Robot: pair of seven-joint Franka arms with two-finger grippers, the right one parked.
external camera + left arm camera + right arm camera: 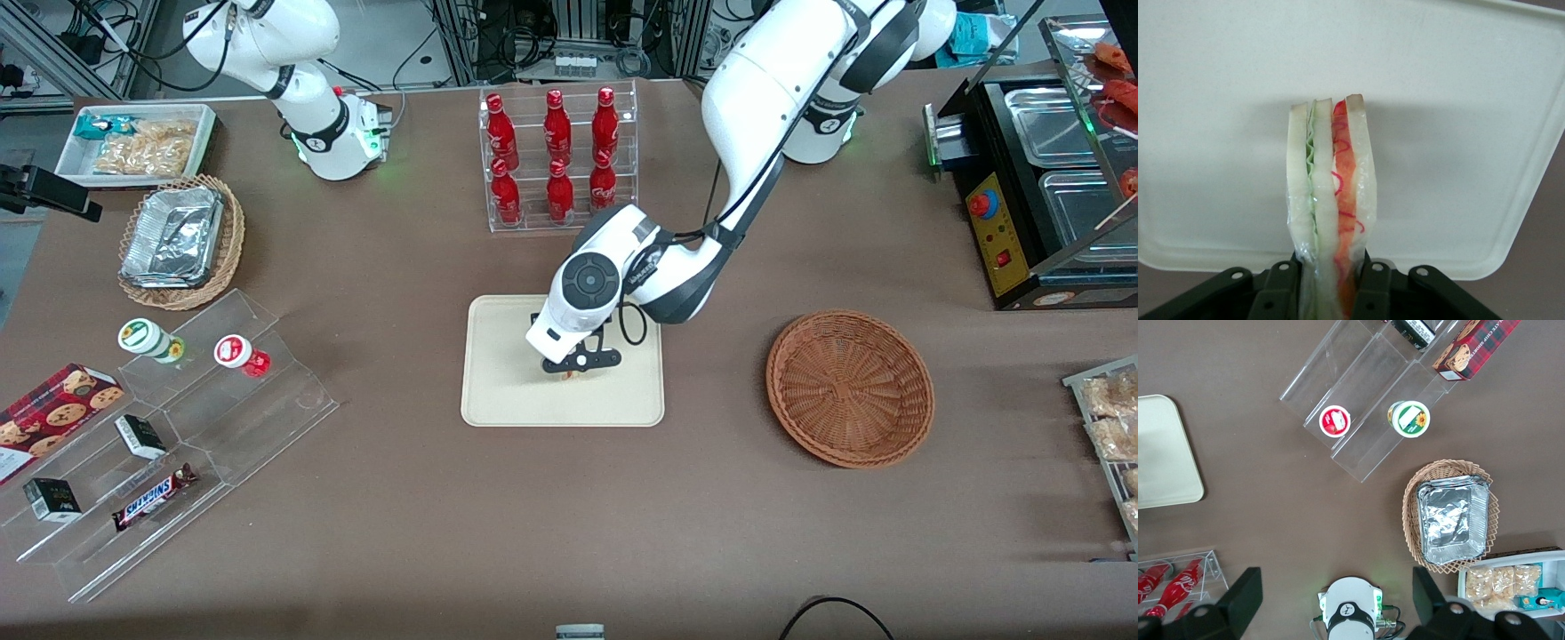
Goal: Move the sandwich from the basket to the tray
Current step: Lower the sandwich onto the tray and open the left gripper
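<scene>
Sandwich being pinched upright by gripper over tray middle; basket sitting near working arm's table end

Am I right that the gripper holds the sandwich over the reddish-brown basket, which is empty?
Not quite. The front view shows the gripper over the tray, not the basket. It holds the sandwich, and the basket is indeed empty.
</scene>
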